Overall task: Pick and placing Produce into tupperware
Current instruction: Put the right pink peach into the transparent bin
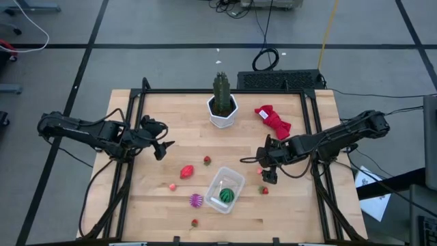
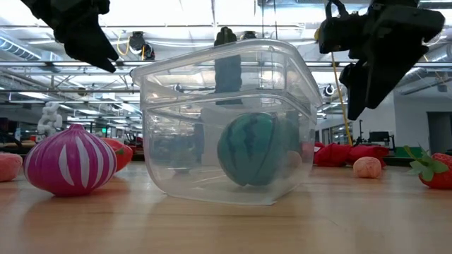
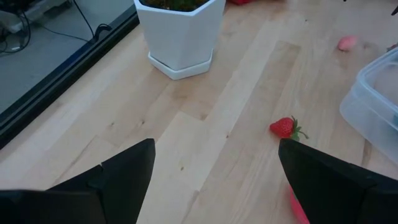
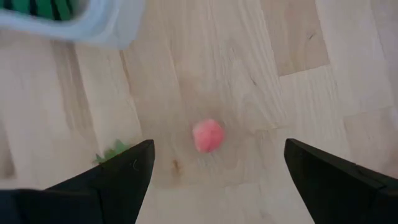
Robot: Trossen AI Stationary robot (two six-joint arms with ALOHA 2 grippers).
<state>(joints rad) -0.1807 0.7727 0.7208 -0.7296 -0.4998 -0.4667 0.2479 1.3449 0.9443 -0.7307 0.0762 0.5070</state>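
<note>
The clear tupperware [image 1: 225, 189] [image 2: 226, 127] rests flat on the table near the near edge, with the green striped ball [image 1: 227, 195] [image 2: 256, 149] inside it. To its left lie the larger red piece [image 1: 186, 171], a small strawberry [image 1: 207, 160] [image 3: 285, 127], a pink bit [image 1: 173, 186] and the purple spiky piece [image 1: 196, 200] [image 2: 70, 161]. My right gripper [image 1: 268, 175] [image 4: 214, 146] is open and hovers above a pink bit [image 4: 208, 135] right of the tupperware, fingers on either side and clear of it. My left gripper [image 1: 162, 149] [image 3: 214, 146] is open above bare table, left of the red piece.
A green cactus in a white hexagonal pot [image 1: 222, 109] [image 3: 180, 37] stands at the far middle, with a red cloth bundle [image 1: 273, 120] to its right. Another strawberry [image 1: 264, 190] [image 2: 434, 169] lies near my right gripper. A tiny red bit [image 1: 194, 222] sits by the near edge.
</note>
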